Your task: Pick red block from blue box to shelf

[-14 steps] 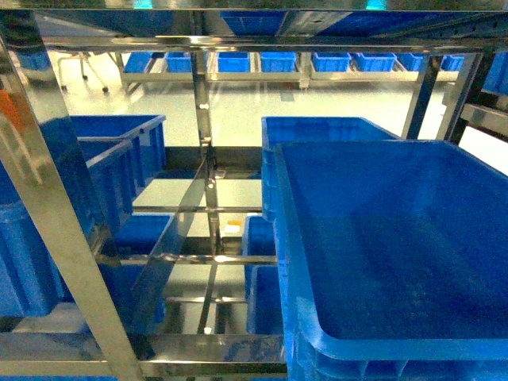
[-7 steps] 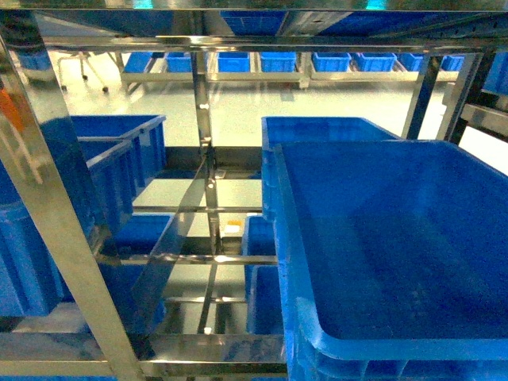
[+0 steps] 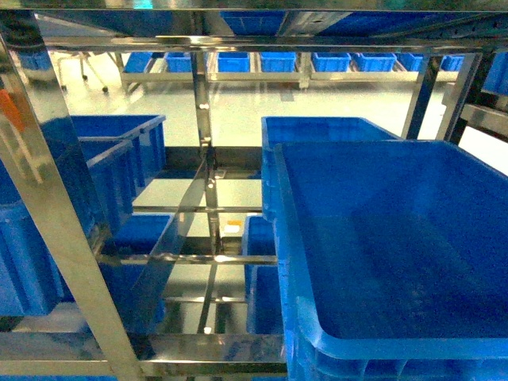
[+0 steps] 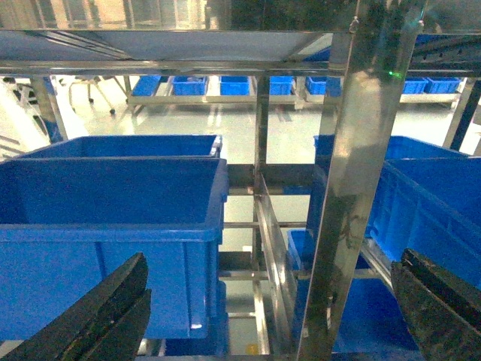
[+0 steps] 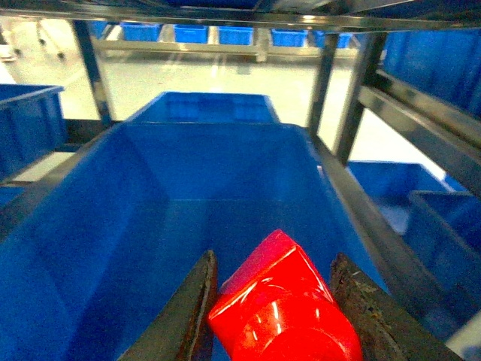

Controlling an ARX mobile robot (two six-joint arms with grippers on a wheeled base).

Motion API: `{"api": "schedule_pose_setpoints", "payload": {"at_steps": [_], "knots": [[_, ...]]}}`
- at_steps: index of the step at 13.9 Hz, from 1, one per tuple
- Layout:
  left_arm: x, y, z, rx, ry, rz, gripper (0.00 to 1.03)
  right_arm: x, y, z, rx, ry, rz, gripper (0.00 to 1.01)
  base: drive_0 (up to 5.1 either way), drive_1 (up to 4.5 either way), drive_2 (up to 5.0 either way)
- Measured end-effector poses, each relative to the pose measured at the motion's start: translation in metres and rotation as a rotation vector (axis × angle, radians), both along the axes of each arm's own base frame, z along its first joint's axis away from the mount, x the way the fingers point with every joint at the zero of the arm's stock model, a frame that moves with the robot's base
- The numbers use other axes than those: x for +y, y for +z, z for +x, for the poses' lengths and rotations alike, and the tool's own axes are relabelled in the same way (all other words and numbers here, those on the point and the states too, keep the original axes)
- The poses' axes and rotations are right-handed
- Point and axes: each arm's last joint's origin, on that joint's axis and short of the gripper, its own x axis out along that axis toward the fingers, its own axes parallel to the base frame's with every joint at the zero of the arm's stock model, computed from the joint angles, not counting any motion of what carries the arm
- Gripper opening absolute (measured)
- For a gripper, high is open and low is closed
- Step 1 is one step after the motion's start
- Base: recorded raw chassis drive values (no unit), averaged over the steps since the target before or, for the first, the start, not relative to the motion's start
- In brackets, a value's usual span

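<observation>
Across the three head views almost nothing shifts: the rack, the crates and the light hold the same places, so the robot appears to be standing still, or nearly so, with the block already in hand. That suggests the pick is done and letting go of the block over the blue crate is the step in hand.

The right end effector (image 5: pixel 274 316) is clenched on the red block (image 5: pixel 282 308), its two dark fingers (image 5: pixel 188 312) pressing the brick from 9 and 3 o'clock. The block hangs over the open interior of a blue crate (image 5: pixel 150 210), which shows no other contents in the right wrist view. The blue box named in the task shows in the head and right wrist views.

The left end effector (image 4: pixel 270 316) is released, its fingers spread wide at 7 and 4 o'clock of the left wrist view, holding nothing.

The shelf (image 3: pixel 48 206) surrounds everything: a shiny upright post runs from 10 to 6 o'clock in the head view, and a top tier crosses at 12. More blue crates sit at 9 o'clock and across the floor at 12.

A post (image 5: pixel 323 75) and a slanted rail stand at 1 to 3 o'clock of the right arm, and the crate's walls rise on both sides. Any move toward a free tier likely has to lift clear of the crate rim and avoid those uprights.
</observation>
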Motion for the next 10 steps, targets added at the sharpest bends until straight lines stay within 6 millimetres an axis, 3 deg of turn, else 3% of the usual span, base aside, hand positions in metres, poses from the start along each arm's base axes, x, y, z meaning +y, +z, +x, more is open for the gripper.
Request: {"api": "schedule_pose_setpoints", "payload": {"at_steps": [1, 3, 4, 5, 7, 8, 10], "knots": [[0.0, 0.0, 0.0, 0.0, 0.0, 0.0, 0.98, 0.009, 0.0, 0.033, 0.025, 0.04, 0.027, 0.38, 0.0, 0.0, 0.0], [0.0, 0.0, 0.0, 0.0, 0.0, 0.0, 0.98, 0.029, -0.024, 0.093, 0.178, 0.108, 0.07, 0.38, 0.0, 0.0, 0.0], [0.0, 0.0, 0.0, 0.0, 0.0, 0.0, 0.98, 0.041, -0.041, 0.111, 0.231, 0.125, 0.052, 0.48, 0.0, 0.0, 0.0], [0.0, 0.0, 0.0, 0.0, 0.0, 0.0, 0.98, 0.049, -0.054, 0.112, 0.27, 0.107, 0.015, 0.65, 0.0, 0.0, 0.0], [0.0, 0.0, 0.0, 0.0, 0.0, 0.0, 0.98, 0.053, -0.034, 0.089, 0.094, 0.044, -0.027, 0.96, 0.0, 0.0, 0.0], [0.0, 0.0, 0.0, 0.0, 0.001, 0.0, 0.98, 0.049, -0.03, 0.072, -0.033, 0.018, -0.002, 0.95, 0.0, 0.0, 0.0], [0.0, 0.0, 0.0, 0.0, -0.001, 0.0, 0.98, 0.031, -0.036, 0.05, -0.109, -0.009, 0.013, 0.72, 0.0, 0.0, 0.0]]}}
